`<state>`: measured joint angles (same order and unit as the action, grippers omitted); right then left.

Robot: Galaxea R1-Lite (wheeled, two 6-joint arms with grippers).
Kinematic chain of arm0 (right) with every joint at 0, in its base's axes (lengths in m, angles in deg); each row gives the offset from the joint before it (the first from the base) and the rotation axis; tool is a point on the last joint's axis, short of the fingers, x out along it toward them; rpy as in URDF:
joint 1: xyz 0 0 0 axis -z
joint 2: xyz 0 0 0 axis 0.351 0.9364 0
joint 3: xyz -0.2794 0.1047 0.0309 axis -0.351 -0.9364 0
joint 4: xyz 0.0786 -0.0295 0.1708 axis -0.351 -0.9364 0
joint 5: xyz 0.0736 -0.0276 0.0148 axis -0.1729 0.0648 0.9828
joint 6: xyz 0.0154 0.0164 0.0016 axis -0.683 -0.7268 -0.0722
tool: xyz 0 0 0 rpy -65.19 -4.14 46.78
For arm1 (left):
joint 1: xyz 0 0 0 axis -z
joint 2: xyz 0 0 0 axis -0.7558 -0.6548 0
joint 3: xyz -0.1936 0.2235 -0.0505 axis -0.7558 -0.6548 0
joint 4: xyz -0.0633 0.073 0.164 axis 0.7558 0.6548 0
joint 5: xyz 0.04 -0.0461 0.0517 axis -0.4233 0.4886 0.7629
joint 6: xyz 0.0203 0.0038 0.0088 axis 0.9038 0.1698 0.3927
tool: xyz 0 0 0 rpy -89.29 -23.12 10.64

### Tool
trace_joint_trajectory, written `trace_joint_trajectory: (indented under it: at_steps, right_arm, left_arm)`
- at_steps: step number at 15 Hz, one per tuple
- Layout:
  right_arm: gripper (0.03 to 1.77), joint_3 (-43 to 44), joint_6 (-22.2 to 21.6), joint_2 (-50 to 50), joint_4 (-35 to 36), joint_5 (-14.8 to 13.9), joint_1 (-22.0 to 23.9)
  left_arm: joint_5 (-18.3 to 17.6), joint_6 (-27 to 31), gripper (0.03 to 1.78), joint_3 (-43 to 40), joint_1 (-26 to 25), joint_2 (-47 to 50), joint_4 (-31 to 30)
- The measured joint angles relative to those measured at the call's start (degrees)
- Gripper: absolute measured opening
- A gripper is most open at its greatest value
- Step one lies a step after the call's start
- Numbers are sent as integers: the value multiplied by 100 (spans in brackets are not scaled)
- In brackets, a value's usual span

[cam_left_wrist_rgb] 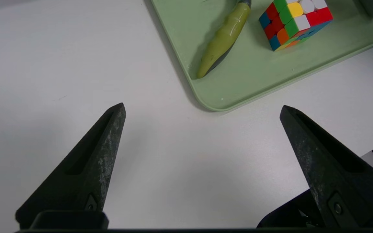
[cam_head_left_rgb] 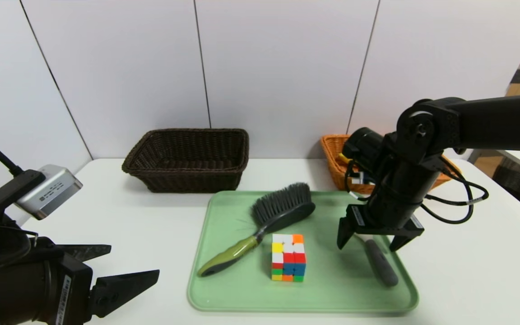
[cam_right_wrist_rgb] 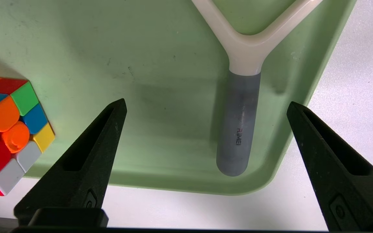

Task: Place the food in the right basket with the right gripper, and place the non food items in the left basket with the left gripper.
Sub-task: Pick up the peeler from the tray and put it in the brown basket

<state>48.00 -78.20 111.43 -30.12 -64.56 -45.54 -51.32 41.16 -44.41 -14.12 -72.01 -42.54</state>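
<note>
Non-food items lie together on a pale green tray (cam_head_left_rgb: 224, 289) at the middle of the white table (cam_head_left_rgb: 129, 225). Going left to right across the head view: the left gripper (cam_head_left_rgb: 120, 266) hangs at about eight o'clock from the tray, off its near left corner and over bare table, its two pointed black fingers spread wide with nothing between them. At eleven o'clock from the tray stands the left basket (cam_head_left_rgb: 188, 160), dark brown wicker, rectangular, against the wall. On the tray's left half lies the brush (cam_head_left_rgb: 264, 225), grey bristles facing up at its far end, its olive-green and grey handle running toward the seven o'clock corner. Just right of the handle, apart from it, sits the puzzle cube (cam_head_left_rgb: 288, 257), its faces scrambled in white, orange, yellow, red, blue and green. Next comes the peeler (cam_head_left_rgb: 379, 262) near the tray's right edge, a grey handle with a whitish forked head in the right wrist view. The right gripper (cam_head_left_rgb: 370, 243) points down over it, fingers spread to either side of the handle and not touching it. Behind that arm, at one o'clock, the right basket (cam_head_left_rgb: 332, 151) shows orange-tan wicker, its contents mostly hidden.
</note>
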Motion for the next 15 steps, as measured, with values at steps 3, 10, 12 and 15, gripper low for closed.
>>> trace_joint_trajectory:
  at_steps: [3,10,12,15]
  right_arm:
    - [170,-2,0,50,99,-2,-17]
    - [170,-2,50,162,207,-5,-48]
    - [170,-2,50,196,207,-5,-48]
    - [142,-40,52,221,269,-11,-48]
  left_arm:
    - [2,-2,169,-13,0,0,0]
    - [-1,-5,169,-16,0,-24,0]
    - [-6,-5,169,-16,0,-30,0]
    - [-17,-5,169,-16,0,-33,2]
